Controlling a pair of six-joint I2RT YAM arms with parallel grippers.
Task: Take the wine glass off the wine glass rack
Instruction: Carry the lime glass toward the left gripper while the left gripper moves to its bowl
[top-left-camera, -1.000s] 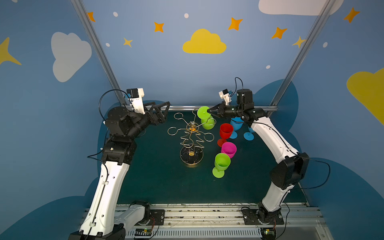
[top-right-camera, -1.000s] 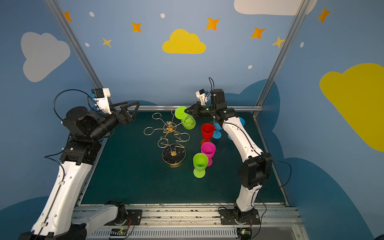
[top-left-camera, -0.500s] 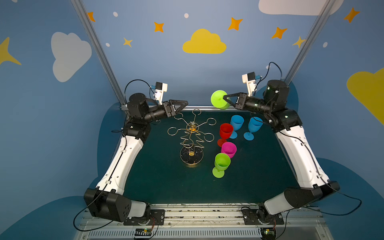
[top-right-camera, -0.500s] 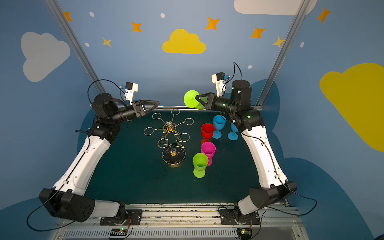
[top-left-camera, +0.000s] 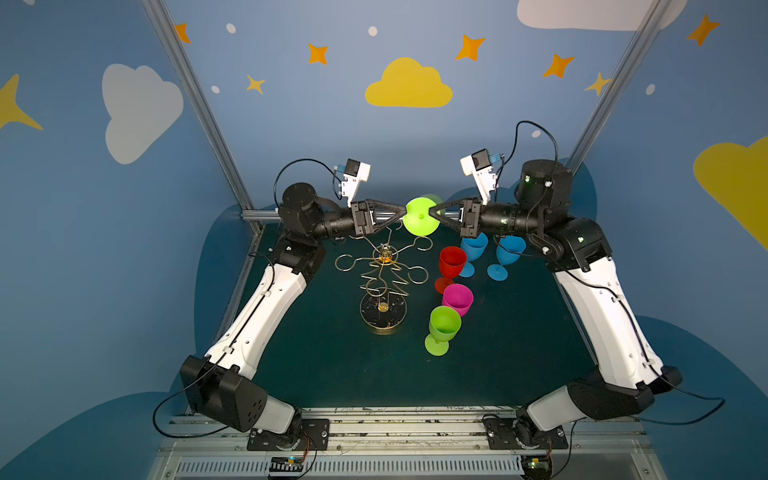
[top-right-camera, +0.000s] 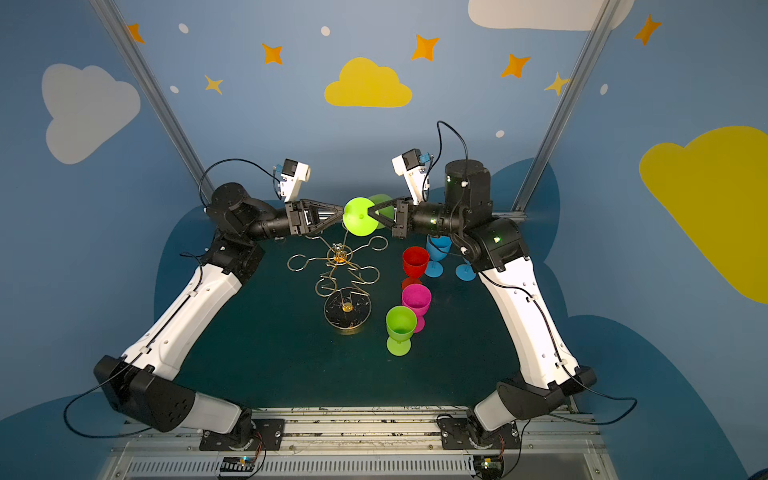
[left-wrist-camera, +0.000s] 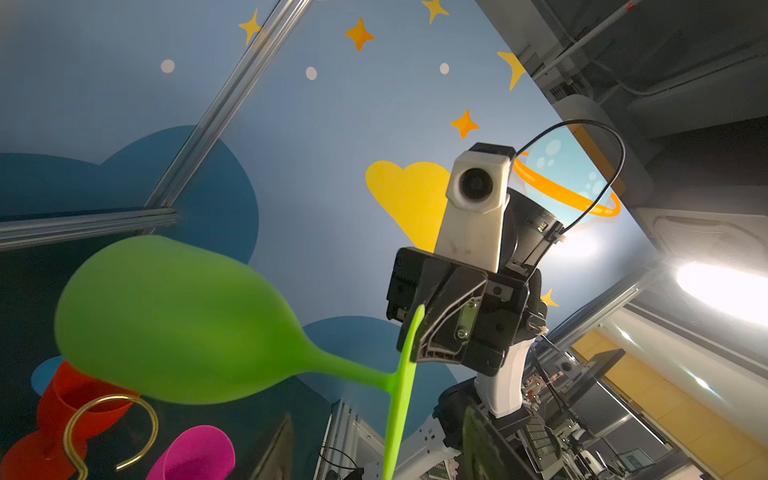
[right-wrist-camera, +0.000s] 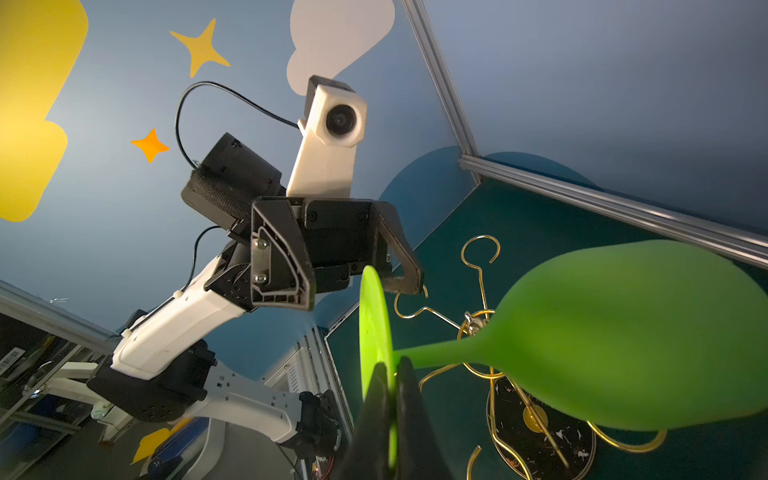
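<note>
Your right claw (top-left-camera: 431, 210) is clenched on the foot of the glass (top-left-camera: 417, 226), which lies sideways in the air, off and above the rack (top-left-camera: 383, 286). Your left claw (top-left-camera: 403, 212) gapes around the foot's opposite rim, not gripping.

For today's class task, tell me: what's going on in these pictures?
The right gripper is shut on the foot of a green glass and holds it sideways in the air near the rack. The left gripper is open, with its fingers on either side of the foot's opposite edge. No glass hangs on the rack. Five other glasses stand upright on the table beside it.
</note>
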